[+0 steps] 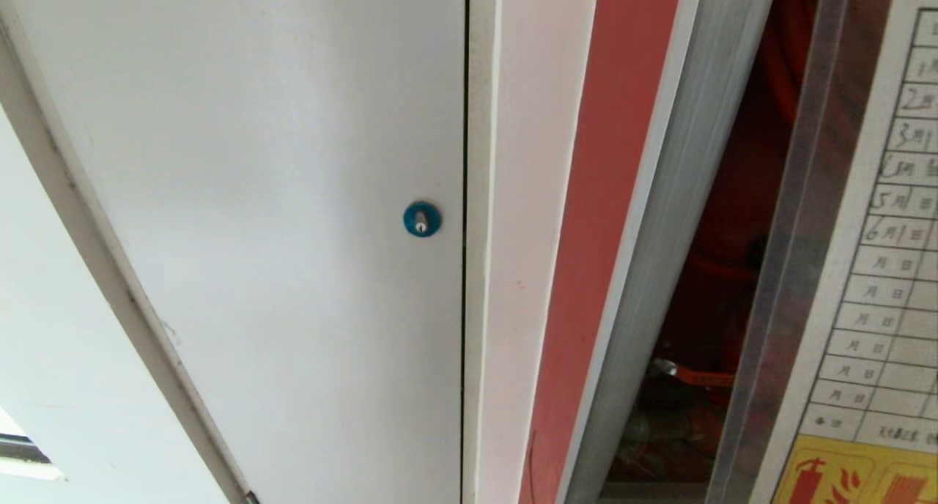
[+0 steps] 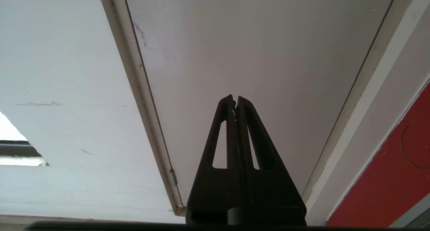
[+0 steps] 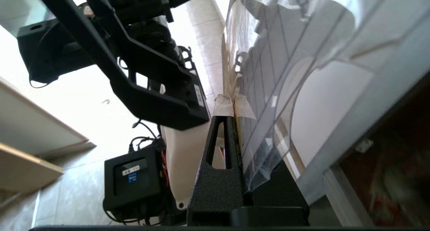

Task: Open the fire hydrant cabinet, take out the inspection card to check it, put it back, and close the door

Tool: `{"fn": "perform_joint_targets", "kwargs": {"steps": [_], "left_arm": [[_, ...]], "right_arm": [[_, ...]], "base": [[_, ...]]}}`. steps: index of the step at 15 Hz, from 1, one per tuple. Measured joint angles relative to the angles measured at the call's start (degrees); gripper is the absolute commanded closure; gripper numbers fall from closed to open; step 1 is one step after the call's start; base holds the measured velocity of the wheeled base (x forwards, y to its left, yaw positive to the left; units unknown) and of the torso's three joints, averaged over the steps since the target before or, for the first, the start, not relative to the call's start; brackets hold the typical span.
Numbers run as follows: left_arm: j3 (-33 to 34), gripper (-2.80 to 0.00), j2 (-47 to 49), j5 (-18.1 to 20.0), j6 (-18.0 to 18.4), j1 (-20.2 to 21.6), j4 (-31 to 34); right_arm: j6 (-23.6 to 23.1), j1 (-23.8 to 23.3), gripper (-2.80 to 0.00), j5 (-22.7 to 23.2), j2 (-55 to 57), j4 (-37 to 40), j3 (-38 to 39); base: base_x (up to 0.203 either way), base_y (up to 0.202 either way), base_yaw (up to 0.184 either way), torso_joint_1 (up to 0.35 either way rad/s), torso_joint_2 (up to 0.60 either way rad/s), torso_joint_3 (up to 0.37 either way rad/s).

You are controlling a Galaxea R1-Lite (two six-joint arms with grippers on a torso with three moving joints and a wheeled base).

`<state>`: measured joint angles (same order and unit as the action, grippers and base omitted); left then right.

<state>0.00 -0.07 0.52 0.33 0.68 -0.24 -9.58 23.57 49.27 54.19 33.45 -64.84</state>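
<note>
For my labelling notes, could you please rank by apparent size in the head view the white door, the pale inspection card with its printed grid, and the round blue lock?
1. White door, largest by far.
2. Pale inspection card with printed grid; cut off by the frame edge and apparently nearer the camera, so only its visible part counts.
3. Round blue lock, smallest.

White door (image 1: 256,196) with a blue lock (image 1: 422,219), white frame strip (image 1: 513,269) beside it, pale wall (image 1: 44,306)

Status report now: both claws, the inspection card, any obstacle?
Right claw shut on inspection card, held up before open fire hydrant cabinet. Left claw shut, empty, facing white door. No obstacle seen.
</note>
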Motion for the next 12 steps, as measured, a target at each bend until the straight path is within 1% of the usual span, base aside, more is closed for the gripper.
{"fn": "perform_joint_targets", "kwargs": {"steps": [2, 5, 8, 12], "left_arm": [[0.0, 0.0, 0.0, 0.0, 0.0, 0.0, 0.0], [0.0, 0.0, 0.0, 0.0, 0.0, 0.0, 0.0], [0.0, 0.0, 0.0, 0.0, 0.0, 0.0, 0.0], [0.0, 0.0, 0.0, 0.0, 0.0, 0.0, 0.0]], "right_arm": [[0.0, 1.2, 0.0, 0.0, 3.3, -3.1, -0.1], [0.2, 4.7, 0.0, -0.1, 7.7, -6.1, -0.2], [1.3, 6.5, 0.0, -0.3, 11.9, -11.6, 0.0], [1.7, 9.4, 0.0, -0.3, 15.3, -14.2, 0.0]], "base": [[0.0, 0.0, 0.0, 0.0, 0.0, 0.0], [0.0, 0.0, 0.0, 0.0, 0.0, 0.0], [0.0, 0.0, 0.0, 0.0, 0.0, 0.0], [0.0, 0.0, 0.0, 0.0, 0.0, 0.0]]}}
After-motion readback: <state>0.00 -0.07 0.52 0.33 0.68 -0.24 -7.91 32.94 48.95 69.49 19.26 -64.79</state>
